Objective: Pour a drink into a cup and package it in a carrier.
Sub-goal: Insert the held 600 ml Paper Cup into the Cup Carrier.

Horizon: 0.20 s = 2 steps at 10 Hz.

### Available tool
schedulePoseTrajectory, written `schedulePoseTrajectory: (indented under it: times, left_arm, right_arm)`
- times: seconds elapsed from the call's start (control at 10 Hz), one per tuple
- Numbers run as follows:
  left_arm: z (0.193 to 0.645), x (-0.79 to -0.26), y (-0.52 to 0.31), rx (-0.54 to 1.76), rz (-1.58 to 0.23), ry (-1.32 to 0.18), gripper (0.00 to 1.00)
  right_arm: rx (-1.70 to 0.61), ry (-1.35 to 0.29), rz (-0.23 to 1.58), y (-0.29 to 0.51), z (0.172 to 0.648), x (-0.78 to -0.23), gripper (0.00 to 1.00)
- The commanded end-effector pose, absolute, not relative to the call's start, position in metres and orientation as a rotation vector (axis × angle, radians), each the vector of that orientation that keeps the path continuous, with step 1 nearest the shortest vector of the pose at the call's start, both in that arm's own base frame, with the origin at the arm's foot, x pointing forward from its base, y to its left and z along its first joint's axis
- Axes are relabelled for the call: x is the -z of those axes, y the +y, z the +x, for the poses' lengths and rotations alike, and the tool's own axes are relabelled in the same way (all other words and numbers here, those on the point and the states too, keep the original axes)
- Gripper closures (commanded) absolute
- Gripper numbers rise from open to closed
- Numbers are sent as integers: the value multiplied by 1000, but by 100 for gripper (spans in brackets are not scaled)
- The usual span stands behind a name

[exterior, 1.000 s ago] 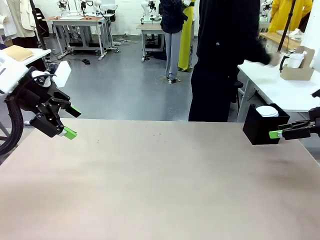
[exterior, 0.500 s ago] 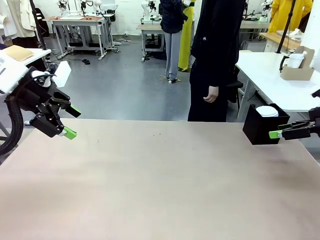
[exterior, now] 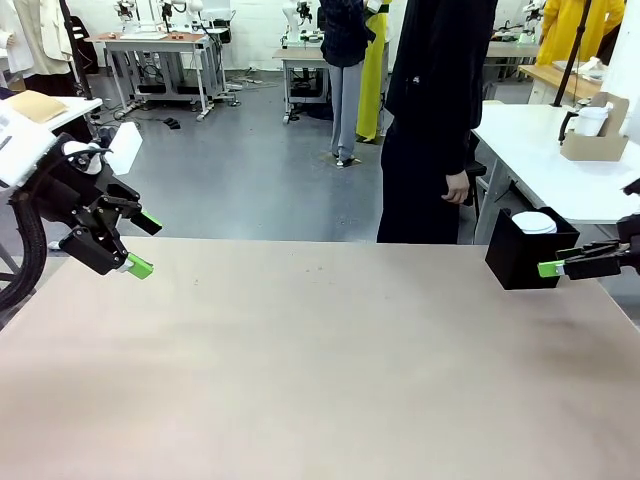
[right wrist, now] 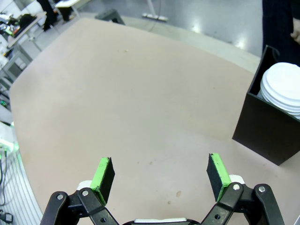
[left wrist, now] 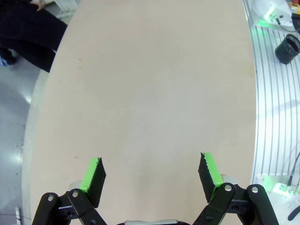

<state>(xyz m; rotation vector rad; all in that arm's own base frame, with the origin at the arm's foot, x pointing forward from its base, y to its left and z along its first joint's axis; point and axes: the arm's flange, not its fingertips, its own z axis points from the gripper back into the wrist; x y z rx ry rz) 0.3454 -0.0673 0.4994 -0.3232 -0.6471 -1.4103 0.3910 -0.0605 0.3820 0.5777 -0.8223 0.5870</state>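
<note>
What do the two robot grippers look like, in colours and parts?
Both are black, jointed metal linkages with silver pivot pins. The left gripper and the right gripper each carry two fingers faced with bright green pads. In the front view, the left arm has a white shell and a black corrugated cable hose.

table (exterior: pixel 320 380) middle open, black box (exterior: pixel 525 262) far right

Right gripper (exterior: pixel 552 268): we see one green pad; the arm is cut off by the front view's right edge.
Black box (right wrist: pixel 269 124): cropped at the right wrist view's edge; we cannot read what the white lids (right wrist: pixel 282 87) cover.
Carrier (exterior: pixel 594 143): too small to tell its contents.
</note>
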Motion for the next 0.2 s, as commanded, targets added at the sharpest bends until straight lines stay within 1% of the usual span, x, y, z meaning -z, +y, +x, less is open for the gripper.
schedulePoseTrajectory:
  times: [0.0, 0.1]
  left_arm:
    - [347, -499, -67, 1424, -344, -664, 0]
    - [347, -499, -67, 1424, -344, -664, 0]
  right_arm:
    - [-589, -827, 586, -60, 390, -384, 0]
    - [-589, -827, 586, -60, 390, -384, 0]
